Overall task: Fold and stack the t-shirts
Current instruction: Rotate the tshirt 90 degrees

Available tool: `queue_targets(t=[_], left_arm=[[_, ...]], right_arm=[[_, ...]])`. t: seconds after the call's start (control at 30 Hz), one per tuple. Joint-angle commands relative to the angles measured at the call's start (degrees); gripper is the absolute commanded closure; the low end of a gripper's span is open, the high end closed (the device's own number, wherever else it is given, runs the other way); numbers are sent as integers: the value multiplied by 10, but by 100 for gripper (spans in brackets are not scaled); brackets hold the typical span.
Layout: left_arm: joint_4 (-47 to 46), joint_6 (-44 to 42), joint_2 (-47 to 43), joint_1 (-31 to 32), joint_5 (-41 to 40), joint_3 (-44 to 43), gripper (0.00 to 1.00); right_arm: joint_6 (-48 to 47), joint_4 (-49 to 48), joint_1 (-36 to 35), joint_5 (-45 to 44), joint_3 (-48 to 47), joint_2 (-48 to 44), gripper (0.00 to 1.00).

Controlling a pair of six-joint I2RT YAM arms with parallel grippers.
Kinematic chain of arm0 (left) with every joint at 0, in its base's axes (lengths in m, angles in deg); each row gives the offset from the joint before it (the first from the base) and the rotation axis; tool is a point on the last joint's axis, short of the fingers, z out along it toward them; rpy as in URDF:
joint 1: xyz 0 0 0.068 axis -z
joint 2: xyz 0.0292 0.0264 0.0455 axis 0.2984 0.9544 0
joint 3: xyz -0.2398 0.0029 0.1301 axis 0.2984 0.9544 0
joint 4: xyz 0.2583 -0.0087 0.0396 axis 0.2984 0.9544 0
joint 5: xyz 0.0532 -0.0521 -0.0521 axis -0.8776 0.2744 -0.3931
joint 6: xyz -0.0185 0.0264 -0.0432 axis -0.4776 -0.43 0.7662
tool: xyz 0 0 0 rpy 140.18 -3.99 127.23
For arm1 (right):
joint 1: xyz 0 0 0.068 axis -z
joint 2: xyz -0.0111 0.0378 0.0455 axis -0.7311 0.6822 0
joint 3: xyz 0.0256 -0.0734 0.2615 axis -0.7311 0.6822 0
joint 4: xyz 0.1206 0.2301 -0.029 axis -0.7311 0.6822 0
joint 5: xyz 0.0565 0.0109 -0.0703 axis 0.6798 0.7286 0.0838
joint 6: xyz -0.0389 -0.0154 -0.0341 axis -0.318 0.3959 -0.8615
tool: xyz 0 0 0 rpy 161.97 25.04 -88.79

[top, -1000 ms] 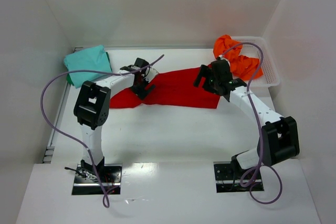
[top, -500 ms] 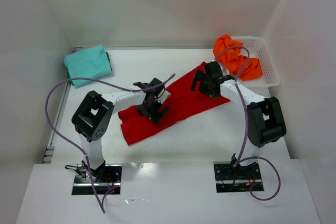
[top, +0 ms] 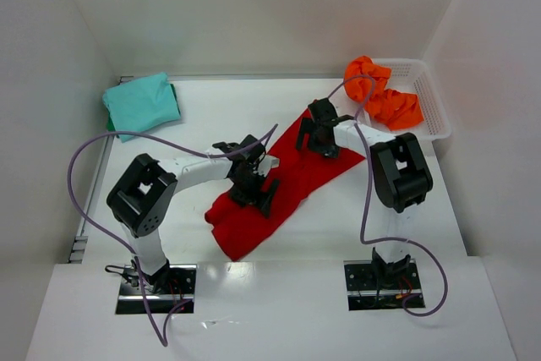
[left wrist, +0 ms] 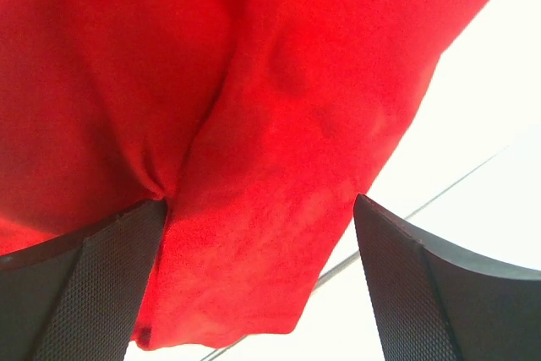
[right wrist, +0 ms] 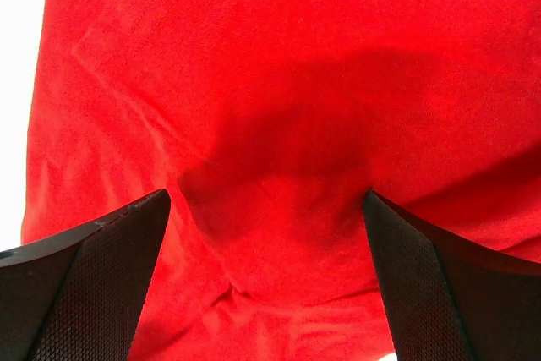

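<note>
The red t-shirt (top: 296,177) lies as a long folded strip, slanting from the far right to the near left of the table. My left gripper (top: 254,188) is over its near half. In the left wrist view the left gripper (left wrist: 258,234) has its jaws wide apart, with the red cloth (left wrist: 279,124) puckered at one fingertip. My right gripper (top: 319,137) is over the strip's far end. In the right wrist view the right gripper (right wrist: 266,209) is open, fingertips down on the cloth (right wrist: 270,65). The teal t-shirt (top: 142,103) lies folded at the far left. The orange t-shirt (top: 385,99) is crumpled in the basket.
A white mesh basket (top: 435,107) stands at the far right against the wall. White walls close in the table on the left, back and right. Purple cables loop off both arms, the left one over the table's left side.
The red shirt has swung from lying crosswise to slanting. My left gripper moved toward the near edge with its end. My right gripper moved left and a little nearer.
</note>
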State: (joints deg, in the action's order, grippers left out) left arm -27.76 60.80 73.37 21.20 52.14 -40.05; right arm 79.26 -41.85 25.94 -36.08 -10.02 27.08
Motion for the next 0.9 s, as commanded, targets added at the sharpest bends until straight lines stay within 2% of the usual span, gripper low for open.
queue_targets(t=[0.0, 0.27, 0.5, 0.67, 0.73, 0.87], left_arm=[[-33, 19, 15, 15, 84, 25, 1], [-57, 12, 41, 15, 144, 24, 1], [-68, 34, 21, 20, 166, 12, 1], [-82, 59, 9, 20, 139, -6, 1], [-63, 59, -1, 20, 96, -26, 1], [-32, 72, -76, 20, 24, -26, 1]], right_arm=[[1, -7, -16, -1, -40, 51, 0], [6, -18, -30, 25, -147, 133, 0], [-34, -1, -41, 61, -323, 223, 0], [-41, 16, -46, 86, -405, 271, 0], [-47, 30, -46, 86, -420, 271, 0], [-60, 9, -46, 57, -375, 192, 0]])
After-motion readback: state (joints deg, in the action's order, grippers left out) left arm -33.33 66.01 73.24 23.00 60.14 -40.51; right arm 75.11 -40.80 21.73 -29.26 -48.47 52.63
